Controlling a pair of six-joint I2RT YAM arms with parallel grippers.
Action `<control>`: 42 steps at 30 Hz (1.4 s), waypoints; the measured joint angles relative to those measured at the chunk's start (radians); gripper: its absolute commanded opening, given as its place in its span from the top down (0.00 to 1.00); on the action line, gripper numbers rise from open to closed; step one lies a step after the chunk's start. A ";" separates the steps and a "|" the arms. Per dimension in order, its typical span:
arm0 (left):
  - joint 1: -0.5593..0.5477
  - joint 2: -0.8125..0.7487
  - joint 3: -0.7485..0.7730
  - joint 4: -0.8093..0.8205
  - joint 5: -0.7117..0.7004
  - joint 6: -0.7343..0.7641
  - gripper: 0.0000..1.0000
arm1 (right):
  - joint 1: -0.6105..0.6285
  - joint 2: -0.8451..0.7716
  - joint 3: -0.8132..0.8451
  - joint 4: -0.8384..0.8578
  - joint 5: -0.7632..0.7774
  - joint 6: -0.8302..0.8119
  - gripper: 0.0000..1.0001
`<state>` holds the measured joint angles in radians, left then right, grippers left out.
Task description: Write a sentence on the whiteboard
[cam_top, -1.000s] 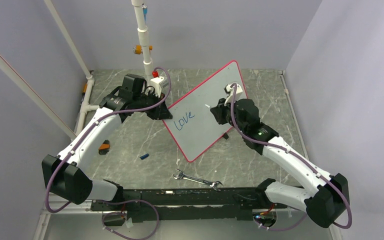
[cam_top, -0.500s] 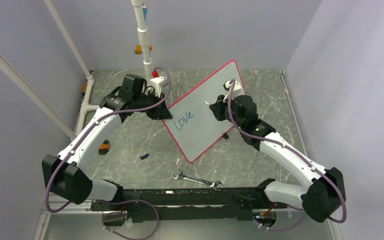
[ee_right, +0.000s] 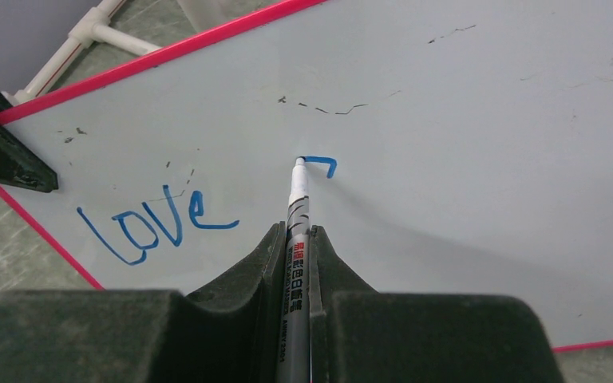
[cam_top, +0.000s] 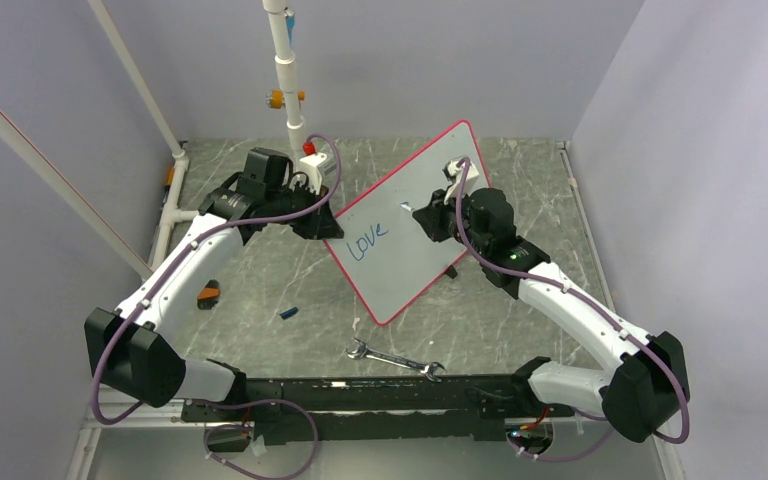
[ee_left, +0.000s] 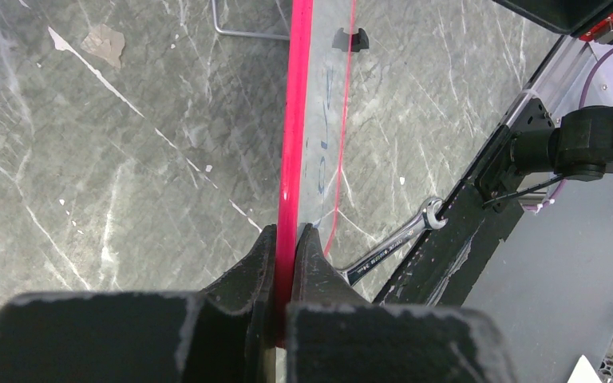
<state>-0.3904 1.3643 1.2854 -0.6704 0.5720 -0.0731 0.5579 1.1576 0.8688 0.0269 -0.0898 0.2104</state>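
The whiteboard (cam_top: 400, 240) stands tilted on the table, white with a red-pink rim. My left gripper (cam_top: 320, 225) is shut on its left rim (ee_left: 295, 144), jaws pinching the edge (ee_left: 286, 239). My right gripper (cam_top: 428, 222) is shut on a grey marker (ee_right: 295, 239), its tip touching the board (ee_right: 447, 120). Of the sentence, the blue word "love" (ee_right: 156, 227) is written, also seen from above (cam_top: 368, 241), and a short hooked blue stroke (ee_right: 323, 163) lies at the marker tip.
A steel wrench (cam_top: 395, 359) lies near the front rail, also in the left wrist view (ee_left: 391, 243). A small blue piece (cam_top: 288, 313) and an orange-black object (cam_top: 208, 294) lie at the left. White pipes (cam_top: 288, 70) stand at the back.
My right gripper has moved left along the board with the marker, and a short blue stroke has appeared right of "love". The left arm has not moved.
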 measured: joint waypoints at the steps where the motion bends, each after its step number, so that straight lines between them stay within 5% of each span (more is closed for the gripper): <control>1: 0.000 0.000 0.000 0.000 0.000 0.000 1.00 | 0.000 0.000 0.000 0.000 -0.006 0.000 1.00; 42: 0.000 0.001 0.000 0.000 -0.002 0.000 1.00 | 0.003 0.018 0.038 -0.079 0.112 0.018 1.00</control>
<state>-0.3904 1.3651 1.2854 -0.6708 0.5701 -0.0731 0.5606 1.1755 0.9070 -0.0517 0.0223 0.2283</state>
